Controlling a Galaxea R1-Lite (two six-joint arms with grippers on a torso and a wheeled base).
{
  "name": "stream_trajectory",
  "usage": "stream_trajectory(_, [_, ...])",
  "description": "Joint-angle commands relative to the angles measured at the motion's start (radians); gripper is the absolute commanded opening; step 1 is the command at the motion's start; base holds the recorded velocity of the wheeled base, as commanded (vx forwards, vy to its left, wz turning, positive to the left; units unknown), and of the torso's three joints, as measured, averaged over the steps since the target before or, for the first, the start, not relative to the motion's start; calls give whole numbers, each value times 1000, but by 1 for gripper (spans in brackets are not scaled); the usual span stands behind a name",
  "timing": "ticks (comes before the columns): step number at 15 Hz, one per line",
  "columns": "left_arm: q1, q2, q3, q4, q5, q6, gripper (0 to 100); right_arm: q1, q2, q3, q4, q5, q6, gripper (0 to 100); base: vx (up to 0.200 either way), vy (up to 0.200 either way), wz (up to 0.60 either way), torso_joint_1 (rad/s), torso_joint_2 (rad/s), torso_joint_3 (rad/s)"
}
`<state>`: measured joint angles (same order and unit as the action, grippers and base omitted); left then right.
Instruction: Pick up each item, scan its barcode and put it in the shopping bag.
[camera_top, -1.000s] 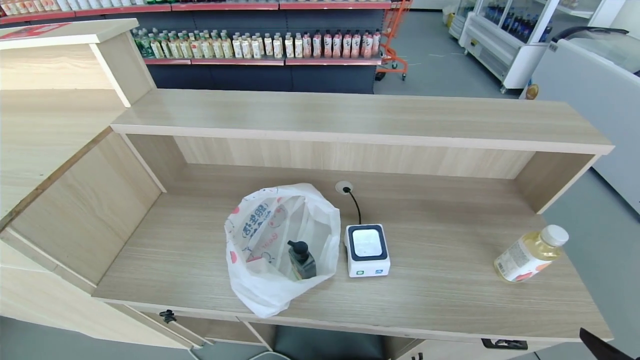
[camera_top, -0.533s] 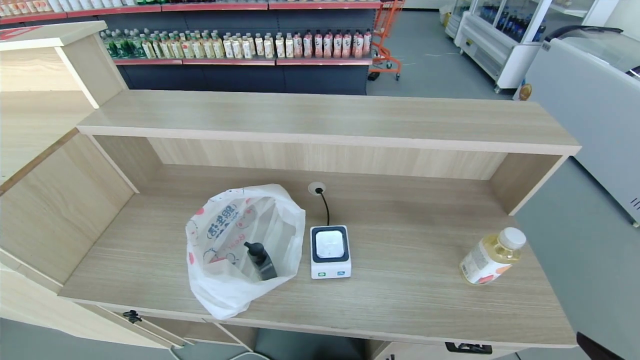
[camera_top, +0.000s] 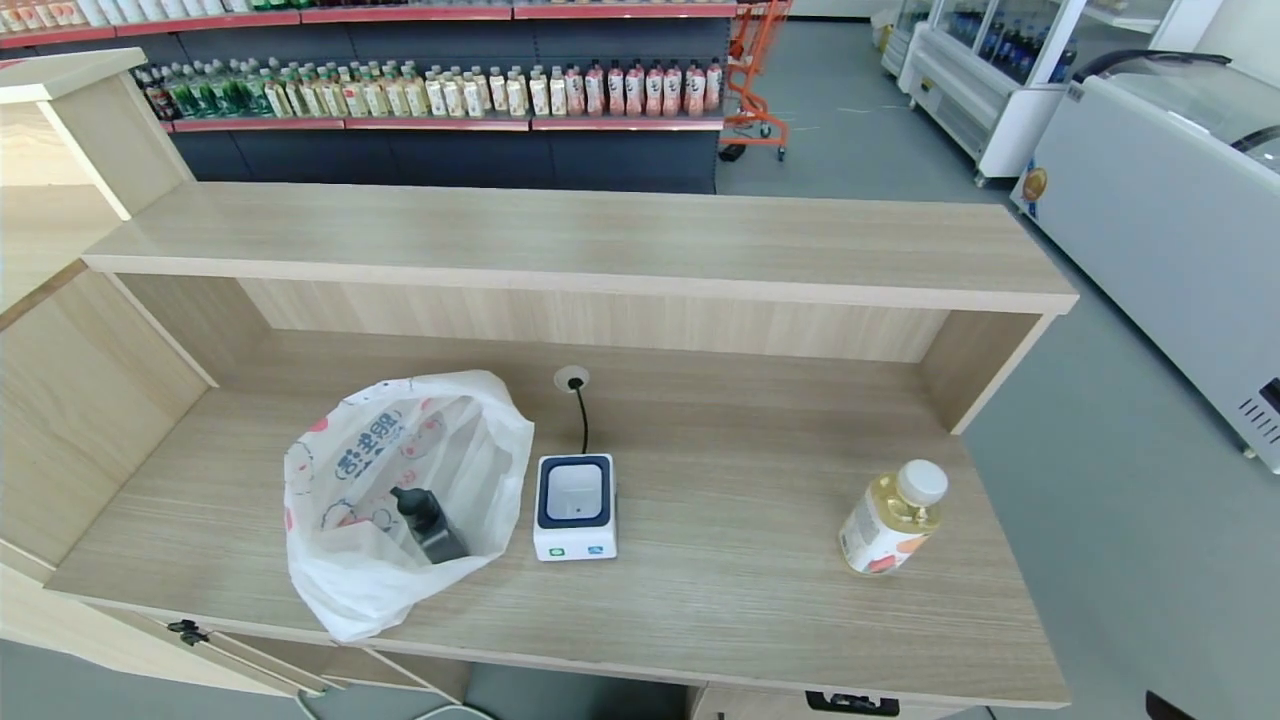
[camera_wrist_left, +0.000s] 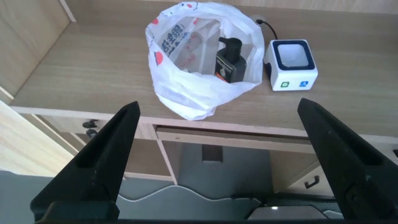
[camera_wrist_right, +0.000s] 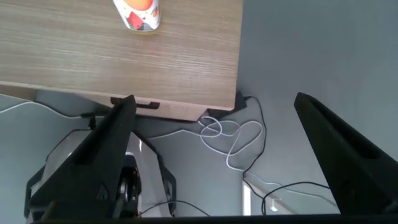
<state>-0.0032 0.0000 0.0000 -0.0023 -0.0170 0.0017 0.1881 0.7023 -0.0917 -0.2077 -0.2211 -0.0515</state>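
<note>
A: What does the head view give?

B: The shopping bag stands open at the near left of the tabletop, with a dark pump bottle inside it. The scanner sits just right of the bag, window up, and its black cable runs to a hole at the far side.

A: And the item left to scan?

B: A drink bottle with yellow liquid and a white cap stands near the right end, well apart from the scanner.

A: The left wrist view?

B: The left hand hangs nearer than the tabletop's front edge. Its dark fingers are spread wide and grip nothing. Past them are the bag, the pump bottle in it and the scanner beside it.

A: The right wrist view?

B: The right hand is likewise spread wide and empty, off the near right corner of the tabletop. The lower part of the drink bottle stands on the wood at the far edge. White cords lie looped on the grey floor.
</note>
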Motion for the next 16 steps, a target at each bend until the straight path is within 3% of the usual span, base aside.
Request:
stream_trajectory(1, [0,2,0,-1,-1,-2,100,1,-1,7,-1,2,-1,100,0,0,0,0,0,0])
stream_trajectory(6, [0,2,0,-1,-1,-2,100,1,28,23,1,22,-1,100,0,0,0,0,0,0])
stream_trajectory(12, [0,2,0,-1,-1,-2,100,-6,244,-45,-15,23,45,100,0,0,0,0,0,0])
stream_trajectory(16, [0,2,0,-1,-1,-2,100,-9,398,-80,-130,20,65,100,0,0,0,0,0,0])
